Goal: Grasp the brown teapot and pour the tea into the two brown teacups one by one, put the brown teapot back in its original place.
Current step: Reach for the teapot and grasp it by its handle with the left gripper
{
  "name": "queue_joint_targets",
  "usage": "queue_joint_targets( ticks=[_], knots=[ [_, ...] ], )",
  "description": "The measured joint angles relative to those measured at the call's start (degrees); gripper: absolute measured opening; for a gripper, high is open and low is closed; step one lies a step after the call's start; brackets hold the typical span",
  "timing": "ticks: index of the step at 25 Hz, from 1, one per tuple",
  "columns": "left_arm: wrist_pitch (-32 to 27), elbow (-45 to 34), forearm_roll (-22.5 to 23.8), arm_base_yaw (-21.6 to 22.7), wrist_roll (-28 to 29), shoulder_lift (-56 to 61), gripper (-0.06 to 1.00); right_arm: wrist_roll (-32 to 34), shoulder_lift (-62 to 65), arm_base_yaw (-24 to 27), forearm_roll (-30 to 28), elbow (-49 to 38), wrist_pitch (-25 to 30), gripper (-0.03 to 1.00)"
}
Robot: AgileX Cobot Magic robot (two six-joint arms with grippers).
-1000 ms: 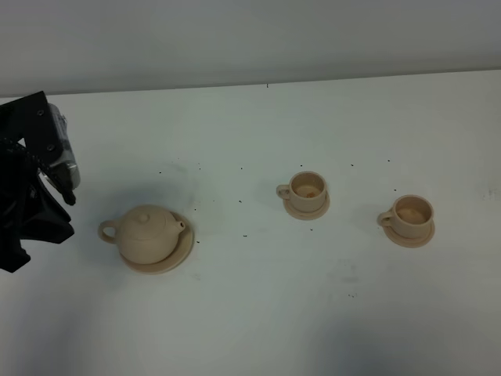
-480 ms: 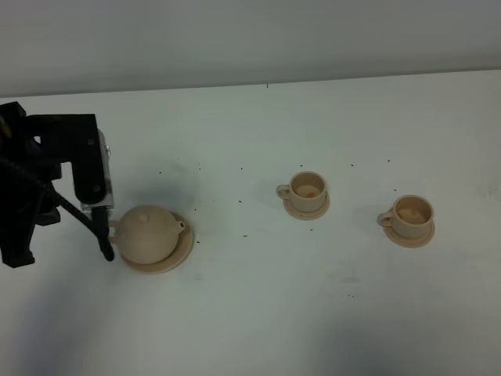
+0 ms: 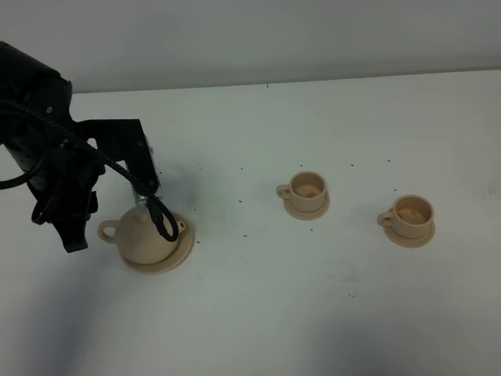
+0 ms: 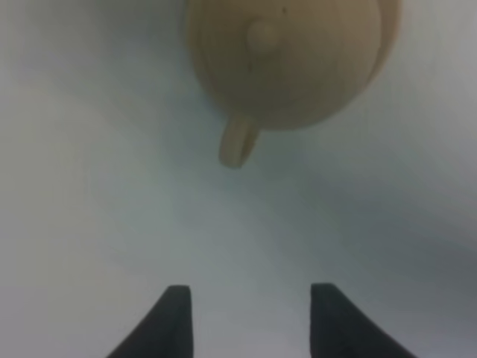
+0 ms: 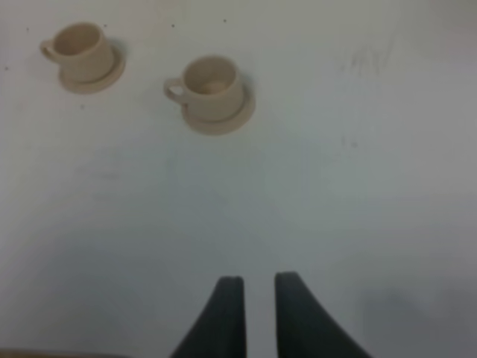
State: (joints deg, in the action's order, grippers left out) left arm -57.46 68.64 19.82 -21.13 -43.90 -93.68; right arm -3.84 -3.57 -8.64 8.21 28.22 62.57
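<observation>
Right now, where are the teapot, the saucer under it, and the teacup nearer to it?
teapot (image 3: 135, 237), exterior high view, on its round body.
teapot's saucer (image 3: 182, 248), exterior high view, on the exposed rim by the spout.
nearer teacup (image 3: 307, 188), exterior high view, on the cup's open mouth.

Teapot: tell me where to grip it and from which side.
Grip the loop handle of the teapot. It juts out leftward, opposite the spout, straight toward the open left end effector, so come in from the left, jaws astride the loop.
</observation>
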Motion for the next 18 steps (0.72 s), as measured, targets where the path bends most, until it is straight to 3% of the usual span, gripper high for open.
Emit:
queue_joint_targets(
  ticks=[8,18],
  knots=[
    [6.3,0.3,8.6,0.0,0.0,-4.9,0.40,0.0,0.0,0.0,0.0,0.0,0.0,0.13],
    [11.4,0.3,7.8,-0.4,0.0,-8.2,0.40,0.0,0.0,0.0,0.0,0.0,0.0,0.14]
  ],
)
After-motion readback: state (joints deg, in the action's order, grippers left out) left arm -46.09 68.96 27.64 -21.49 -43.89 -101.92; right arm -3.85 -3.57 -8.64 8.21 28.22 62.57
